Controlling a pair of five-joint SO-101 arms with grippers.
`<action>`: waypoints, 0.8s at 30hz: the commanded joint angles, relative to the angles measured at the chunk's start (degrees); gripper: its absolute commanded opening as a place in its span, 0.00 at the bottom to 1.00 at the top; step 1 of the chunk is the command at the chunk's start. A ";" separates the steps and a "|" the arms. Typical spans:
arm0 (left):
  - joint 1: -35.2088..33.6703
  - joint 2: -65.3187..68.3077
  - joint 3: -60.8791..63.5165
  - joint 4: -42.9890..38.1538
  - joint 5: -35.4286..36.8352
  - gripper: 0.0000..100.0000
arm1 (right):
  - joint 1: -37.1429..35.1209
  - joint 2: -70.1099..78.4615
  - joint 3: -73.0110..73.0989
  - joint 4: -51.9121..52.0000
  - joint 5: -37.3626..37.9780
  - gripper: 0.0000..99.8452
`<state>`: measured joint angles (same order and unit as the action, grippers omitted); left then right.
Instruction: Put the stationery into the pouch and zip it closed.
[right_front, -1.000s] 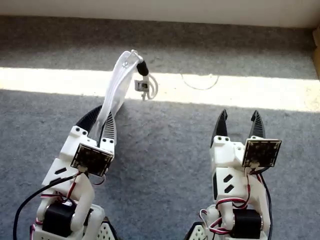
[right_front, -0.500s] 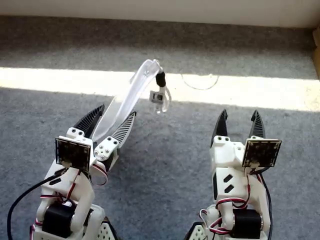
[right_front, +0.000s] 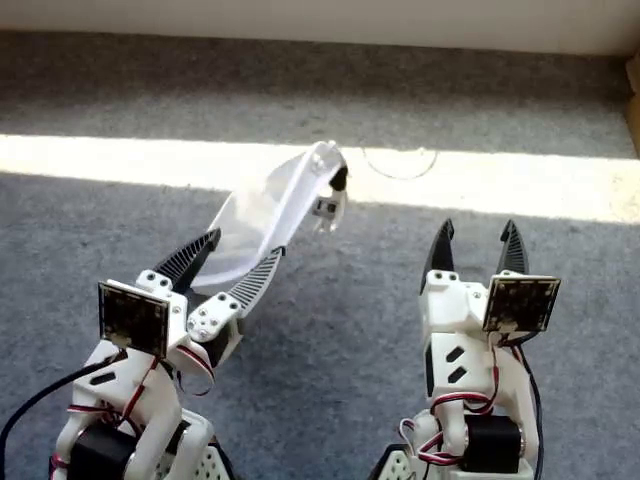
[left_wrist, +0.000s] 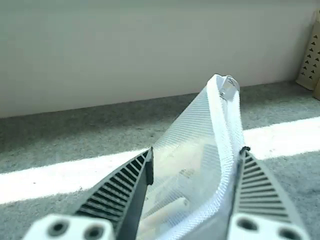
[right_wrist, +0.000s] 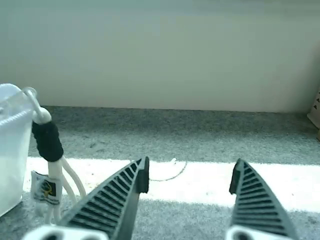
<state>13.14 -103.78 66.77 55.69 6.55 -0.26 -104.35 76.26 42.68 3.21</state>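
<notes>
A clear mesh-textured pouch hangs off the grey carpet, tilted up and toward the right. My left gripper is part open around its lower end, one finger on each side. In the left wrist view the pouch rises between the fingers of that gripper, and pale stick-like stationery shows through its wall. A black zip pull with a small white tag dangles from the pouch's top corner. To the right, my right gripper stands open and empty; its wrist view shows the pouch edge and the pull beside it.
A bright strip of sunlight crosses the carpet ahead of both arms. A thin loop of thread lies in it. A pale wall closes the far side, and a tan object sits at the right edge.
My left arm has swung the pouch to the right, toward the right gripper, and turned its flat side upward. The right arm has kept still.
</notes>
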 joint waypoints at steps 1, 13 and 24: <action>0.66 -0.57 -3.21 0.35 0.70 0.26 | 0.48 -0.40 -0.57 -1.45 0.00 0.25; 0.66 -0.57 -3.21 0.62 0.70 0.26 | 0.48 -0.48 -0.57 -1.45 0.00 0.25; 0.57 -0.57 -2.86 0.26 0.44 0.22 | 0.40 -0.48 -0.57 -1.27 -0.35 0.19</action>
<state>12.62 -103.78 66.59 56.04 6.64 -0.26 -104.35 76.26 42.59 3.21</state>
